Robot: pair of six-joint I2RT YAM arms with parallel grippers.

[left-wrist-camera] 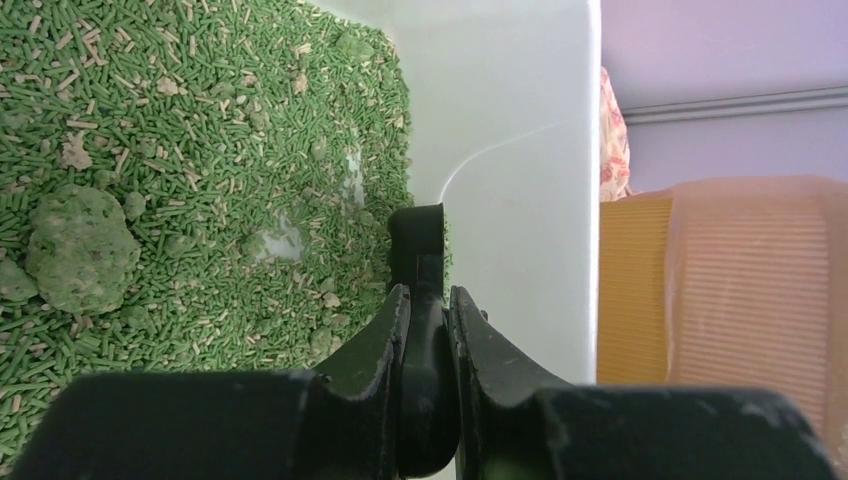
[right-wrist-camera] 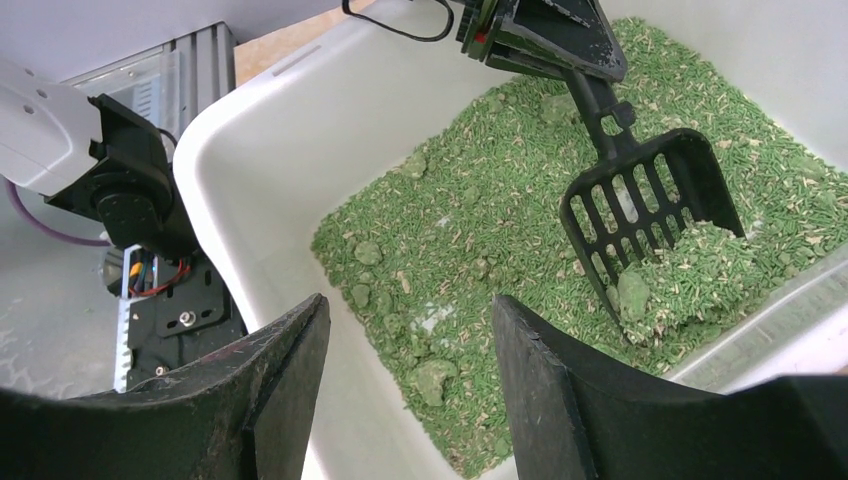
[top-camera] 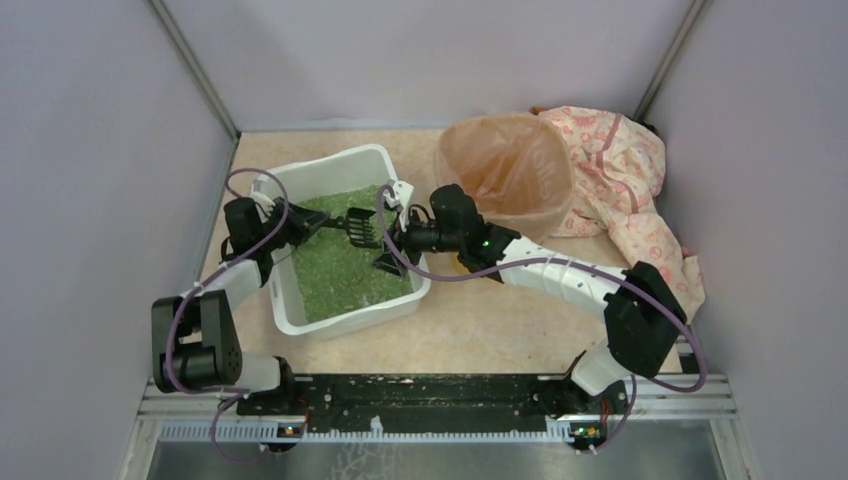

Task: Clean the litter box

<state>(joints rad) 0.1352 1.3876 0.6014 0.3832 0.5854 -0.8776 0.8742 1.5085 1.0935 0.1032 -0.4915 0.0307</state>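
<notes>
The white litter box [top-camera: 345, 318] holds green pellet litter [top-camera: 345, 265] with several clumps, one large [left-wrist-camera: 80, 250] and one near the front wall [right-wrist-camera: 430, 378]. My left gripper [top-camera: 310, 225] [left-wrist-camera: 428, 295] is shut on the handle [left-wrist-camera: 420, 250] of a black slotted scoop [top-camera: 362, 230] [right-wrist-camera: 640, 220]. The scoop's head rests low at the box's right side, loaded with pellets and a clump [right-wrist-camera: 632, 295]. My right gripper [top-camera: 392, 240] [right-wrist-camera: 410, 310] hangs open over the box's right rim, close beside the scoop, holding nothing.
A bin lined with an orange bag [top-camera: 510, 170] [left-wrist-camera: 720, 290] stands just right of the box. A pink patterned cloth [top-camera: 620, 180] lies behind and right of it. Grey walls enclose the table on three sides.
</notes>
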